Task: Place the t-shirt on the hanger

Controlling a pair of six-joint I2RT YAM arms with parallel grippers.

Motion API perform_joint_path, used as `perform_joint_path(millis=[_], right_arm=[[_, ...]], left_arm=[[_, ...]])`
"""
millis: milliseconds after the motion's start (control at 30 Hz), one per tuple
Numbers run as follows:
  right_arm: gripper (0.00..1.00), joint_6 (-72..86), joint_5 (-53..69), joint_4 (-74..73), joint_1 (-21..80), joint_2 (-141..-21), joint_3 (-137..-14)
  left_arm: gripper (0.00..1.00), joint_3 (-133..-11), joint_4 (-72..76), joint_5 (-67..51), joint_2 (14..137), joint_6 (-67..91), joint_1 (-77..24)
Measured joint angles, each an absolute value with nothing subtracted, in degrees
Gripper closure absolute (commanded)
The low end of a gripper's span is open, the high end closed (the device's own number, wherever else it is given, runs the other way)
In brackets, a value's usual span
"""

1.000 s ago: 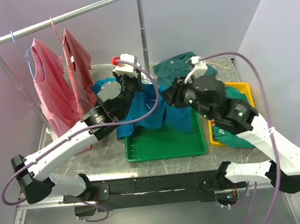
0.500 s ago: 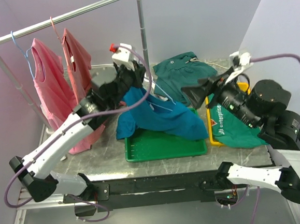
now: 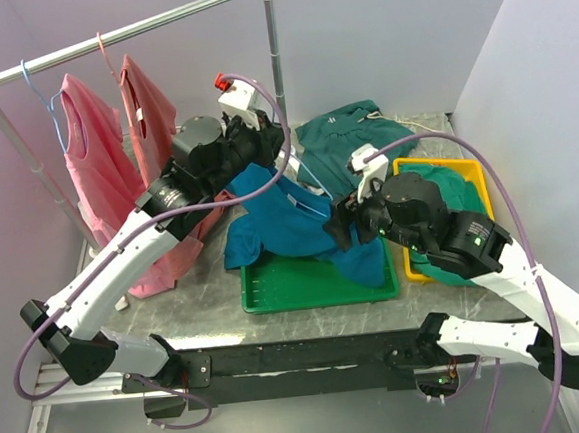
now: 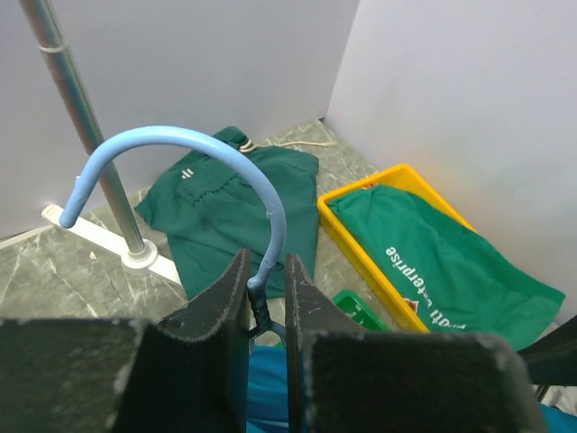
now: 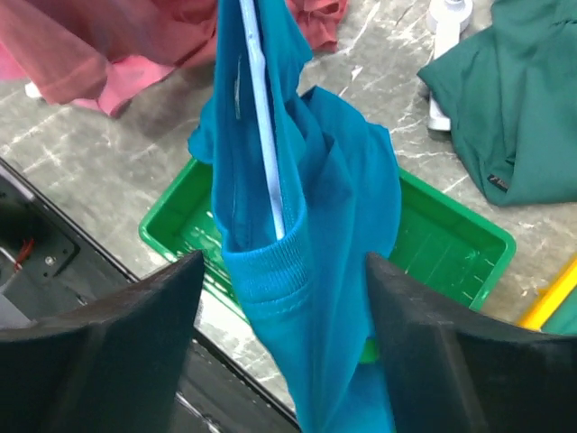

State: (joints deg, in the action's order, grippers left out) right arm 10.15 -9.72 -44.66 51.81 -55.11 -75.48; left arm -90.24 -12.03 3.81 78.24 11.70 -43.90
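My left gripper point(image 3: 267, 150) is shut on the neck of the light-blue wire hanger point(image 3: 305, 189) and holds it up over the green tray. In the left wrist view the hanger's hook point(image 4: 194, 144) curves up out of my closed gripper point(image 4: 266, 290). The teal-blue t-shirt point(image 3: 275, 223) hangs from the hanger, bunched, with its lower end in the tray. My right gripper point(image 3: 342, 222) is open at the shirt's right side. In the right wrist view the shirt's ribbed edge point(image 5: 297, 271) hangs between the spread gripper point(image 5: 284, 343), with one hanger arm point(image 5: 266, 135) running down inside the fabric.
A green tray point(image 3: 320, 279) lies under the shirt. A yellow tray point(image 3: 472, 174) with a printed green shirt is at the right. A dark green shirt point(image 3: 348, 137) lies at the back. The rail post point(image 3: 275, 57) stands behind my left gripper. Pink tops point(image 3: 95, 162) hang at the left.
My right arm swung out to the right, then came back in to the shirt with its jaws open. My left arm kept the hanger and shirt at about the same height.
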Motion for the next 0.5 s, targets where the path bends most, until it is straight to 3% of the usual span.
perform_joint_path(millis=[33, 167, 267, 333, 433, 500], right_arm=[[0.37, 9.89, -9.72, -44.8, 51.99, -55.13, -75.07], [0.77, 9.34, -10.33, -44.6, 52.93, -55.53, -74.89], [1.0, 9.87, -12.27, -44.6, 53.52, -56.66, -75.33], [1.0, 10.09, -13.28, -44.36, 53.8, -57.56, -75.9], [1.0, 10.66, -14.55, -43.9, 54.24, -57.67, -76.38], [1.0, 10.94, -15.38, -44.12, 54.26, -57.58, -77.06]], left_arm=[[0.99, -90.24, -12.19, 3.53, 78.24, 11.68, -43.9], [0.99, -91.09, -13.41, 2.42, 78.3, 11.64, -43.9], [0.99, -92.84, -14.66, 2.13, 78.43, 11.64, -43.88], [0.94, -93.65, -14.66, 2.2, 78.48, 11.57, -43.86], [0.68, -93.8, -14.41, 2.37, 78.48, 11.6, -43.66], [0.59, -93.8, -14.24, 2.7, 78.48, 11.6, -43.57]])
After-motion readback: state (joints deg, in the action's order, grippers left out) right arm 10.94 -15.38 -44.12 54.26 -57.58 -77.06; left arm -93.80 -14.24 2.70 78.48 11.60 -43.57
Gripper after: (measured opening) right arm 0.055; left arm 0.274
